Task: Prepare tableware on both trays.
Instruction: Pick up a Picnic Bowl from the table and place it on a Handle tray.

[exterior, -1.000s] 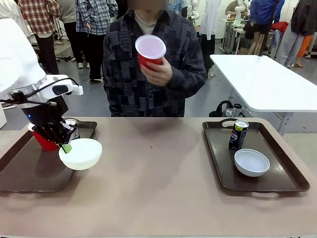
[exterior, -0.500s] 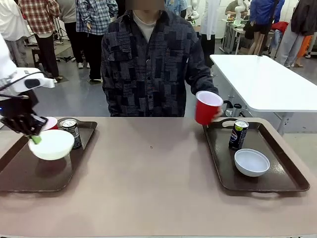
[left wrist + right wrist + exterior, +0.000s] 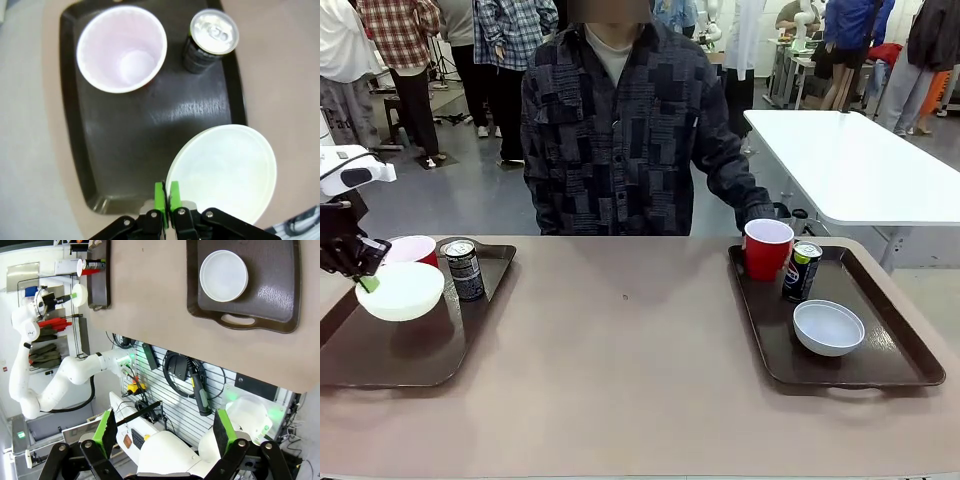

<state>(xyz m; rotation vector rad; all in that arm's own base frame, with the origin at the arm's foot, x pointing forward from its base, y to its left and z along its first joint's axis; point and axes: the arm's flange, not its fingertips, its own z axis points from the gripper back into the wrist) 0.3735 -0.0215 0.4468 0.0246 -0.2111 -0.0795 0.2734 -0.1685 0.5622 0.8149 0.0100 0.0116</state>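
My left tool (image 3: 167, 192) is pinched on the rim of the small round white bowl (image 3: 400, 290), held above the left dark brown plastic tray (image 3: 390, 360) — lower it level, w/ clearance from red cup (image 3: 412, 250) & can (image 3: 465, 270). Right tool (image 3: 165, 432) gapes wide.

Pepsi logo on right-tray can (image 3: 801, 271)

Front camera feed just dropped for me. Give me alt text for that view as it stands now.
The left hand holds a white bowl by its rim over the left tray, beside a red cup and a can. Across the table, a person sets another red cup on the right tray.
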